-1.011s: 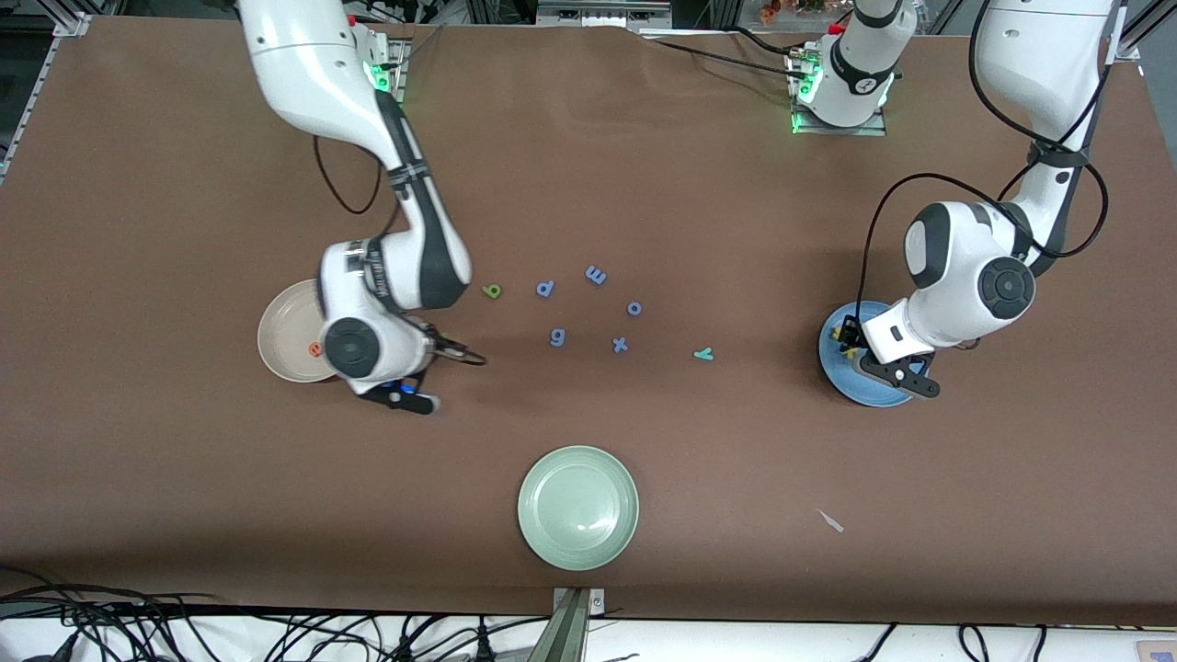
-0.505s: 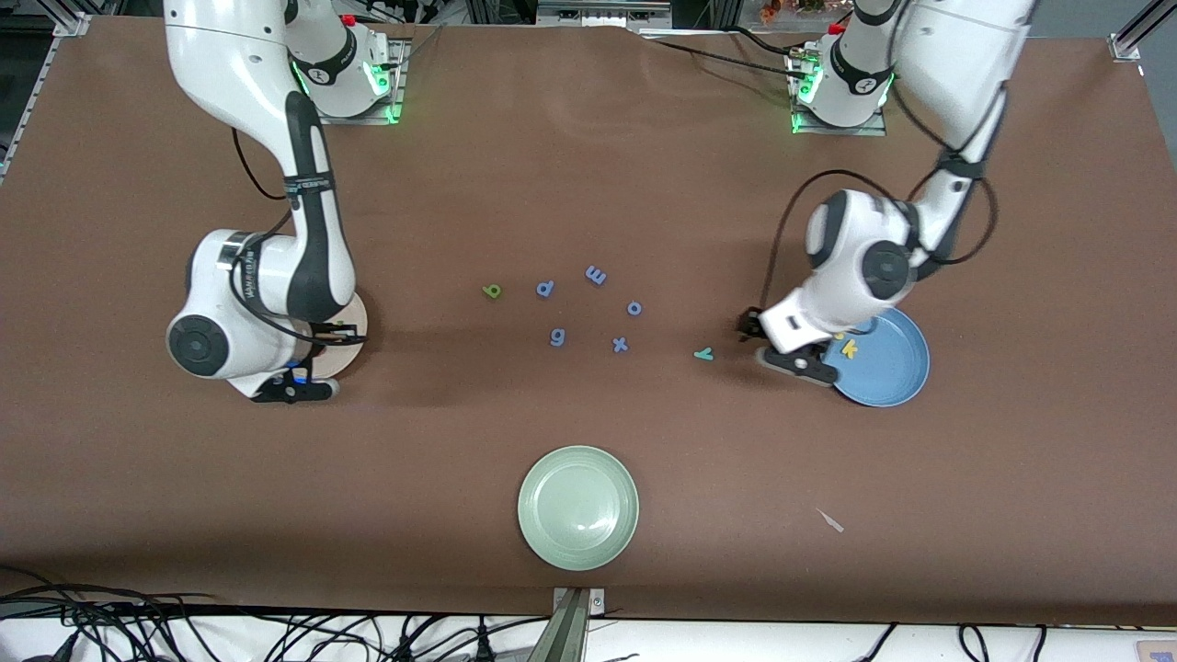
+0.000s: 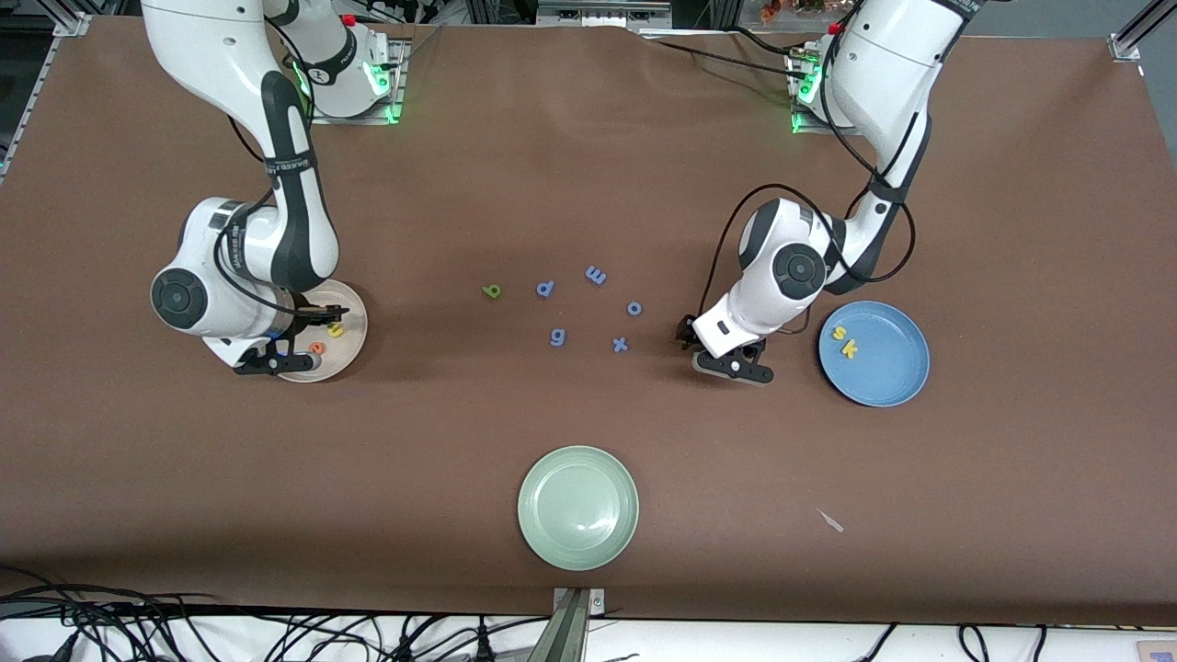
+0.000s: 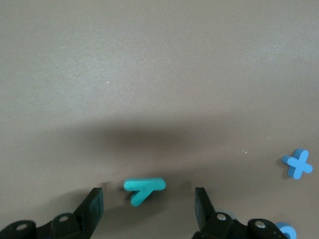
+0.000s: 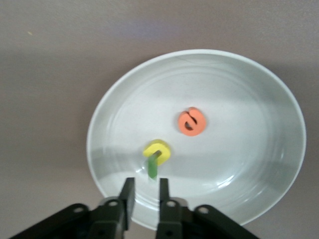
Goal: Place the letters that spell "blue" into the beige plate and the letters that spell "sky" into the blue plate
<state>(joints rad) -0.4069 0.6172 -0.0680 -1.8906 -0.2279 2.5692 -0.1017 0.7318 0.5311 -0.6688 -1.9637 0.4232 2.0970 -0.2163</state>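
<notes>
The beige plate (image 3: 354,317) holds a yellow "u" (image 5: 157,151), an orange "e" (image 5: 192,121) and a green "l" (image 5: 152,168) that touches the "u". My right gripper (image 5: 143,186) hangs over this plate (image 5: 249,99), slightly open, with nothing between its fingers. The green "b" (image 3: 493,291) lies on the table among the blue letters. The blue plate (image 3: 887,368) holds a yellow "s" (image 3: 839,333) and a yellow "k" (image 3: 850,349). My left gripper (image 4: 148,196) is open just above the table, one finger on each side of the teal "y" (image 4: 144,189). In the front view that gripper (image 3: 701,349) hides the "y".
Blue letters lie mid-table: "p" (image 3: 545,289), "m" (image 3: 596,275), "o" (image 3: 634,308), "g" (image 3: 557,337) and "x" (image 3: 620,345). A pale green plate (image 3: 577,507) stands nearer the front camera. A small white scrap (image 3: 831,521) lies near the front edge.
My right arm swung over the beige plate and opened, leaving the green "l" in it. My left arm left the "k" in the blue plate and moved over the teal "y".
</notes>
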